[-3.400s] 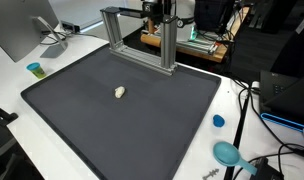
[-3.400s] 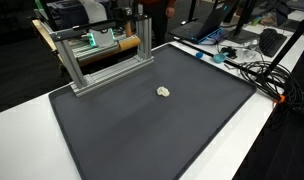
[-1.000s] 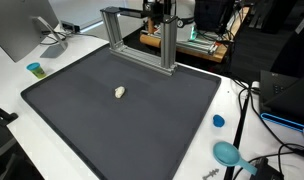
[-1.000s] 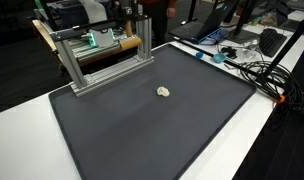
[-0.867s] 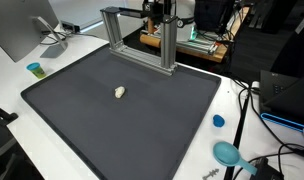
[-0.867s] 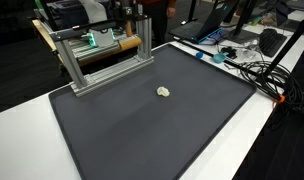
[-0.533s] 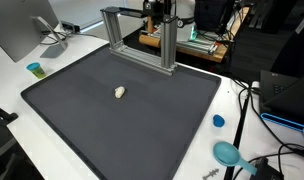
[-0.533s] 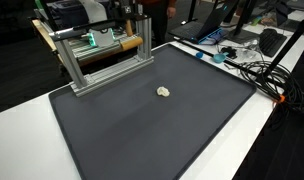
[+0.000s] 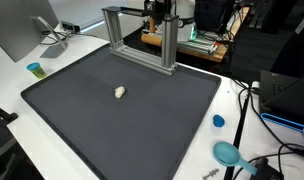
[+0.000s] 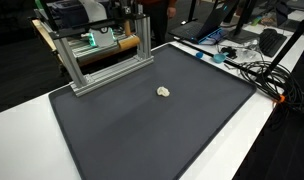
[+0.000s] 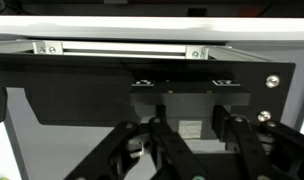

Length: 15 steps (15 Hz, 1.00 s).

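Observation:
My gripper is at the back of the table, by the aluminium frame, and in both exterior views it is largely lost among dark equipment. In the wrist view its black finger links fill the bottom edge. The jaws stand drawn in, stopped on something between them. Straight ahead is the frame's crossbar with a dark panel under it. A small cream lump lies alone near the middle of the dark mat, far from the gripper. It also shows in an exterior view, the lump on the mat.
A blue cup stands on the white table beside a monitor. A blue cap and a teal scoop lie past the mat's other edge. Cables and laptops crowd the table's far side.

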Motion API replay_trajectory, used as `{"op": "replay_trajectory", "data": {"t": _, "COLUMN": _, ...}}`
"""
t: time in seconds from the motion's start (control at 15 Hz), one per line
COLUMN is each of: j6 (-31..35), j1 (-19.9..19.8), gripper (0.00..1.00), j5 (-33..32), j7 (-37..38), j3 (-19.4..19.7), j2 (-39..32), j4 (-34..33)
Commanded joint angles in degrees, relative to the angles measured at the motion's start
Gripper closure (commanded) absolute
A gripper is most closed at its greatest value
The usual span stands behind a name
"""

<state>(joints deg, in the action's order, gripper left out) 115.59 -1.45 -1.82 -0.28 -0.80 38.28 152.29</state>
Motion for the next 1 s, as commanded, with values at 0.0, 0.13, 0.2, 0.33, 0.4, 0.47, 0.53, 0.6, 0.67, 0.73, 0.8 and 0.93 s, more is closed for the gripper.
{"op": "replay_trajectory", "data": {"t": 0.0, "j6": 1.0, "j1": 0.2, "gripper": 0.79, "j5": 0.8, "j7": 1.0, "j3": 0.7, "j2": -0.2, "j4": -0.5}}
{"op": "replay_trajectory", "data": {"t": 0.13, "j6": 4.1, "j1": -0.3, "gripper": 0.79, "j5": 0.6, "j7": 3.2, "j3": 0.2, "j2": -0.1, "j4": -0.6}}
{"op": "replay_trajectory", "data": {"t": 0.2, "j6": 5.5, "j1": -0.5, "gripper": 0.79, "j5": 0.4, "j7": 4.2, "j3": -0.1, "j2": 0.1, "j4": -1.0}}
{"op": "replay_trajectory", "data": {"t": 0.33, "j6": 7.1, "j1": -1.0, "gripper": 0.79, "j5": -0.2, "j7": 5.4, "j3": -0.5, "j2": -1.3, "j4": -3.5}}
{"op": "replay_trajectory", "data": {"t": 0.4, "j6": 8.4, "j1": -1.4, "gripper": 0.79, "j5": -0.7, "j7": 6.3, "j3": -0.8, "j2": -2.4, "j4": -4.9}}
{"op": "replay_trajectory", "data": {"t": 0.47, "j6": 9.4, "j1": -2.0, "gripper": 0.79, "j5": -1.5, "j7": 7.2, "j3": -1.3, "j2": -4.2, "j4": -7.2}}
{"op": "replay_trajectory", "data": {"t": 0.53, "j6": 10.0, "j1": -2.4, "gripper": 0.79, "j5": -2.1, "j7": 7.7, "j3": -1.5, "j2": -6.0, "j4": -9.4}}
{"op": "replay_trajectory", "data": {"t": 0.6, "j6": 10.4, "j1": -3.2, "gripper": 0.79, "j5": -3.1, "j7": 8.6, "j3": -1.9, "j2": -8.4, "j4": -12.2}}
{"op": "replay_trajectory", "data": {"t": 0.67, "j6": 10.4, "j1": -3.8, "gripper": 0.79, "j5": -4.0, "j7": 9.2, "j3": -2.2, "j2": -11.6, "j4": -15.6}}
{"op": "replay_trajectory", "data": {"t": 0.73, "j6": 9.8, "j1": -4.1, "gripper": 0.79, "j5": -4.8, "j7": 9.8, "j3": -2.4, "j2": -14.8, "j4": -18.9}}
{"op": "replay_trajectory", "data": {"t": 0.8, "j6": 9.1, "j1": -4.7, "gripper": 0.79, "j5": -5.3, "j7": 10.5, "j3": -3.0, "j2": -18.4, "j4": -22.5}}
{"op": "replay_trajectory", "data": {"t": 0.93, "j6": 7.5, "j1": -4.5, "gripper": 0.79, "j5": -6.6, "j7": 12.3, "j3": -3.3, "j2": -24.6, "j4": -28.7}}
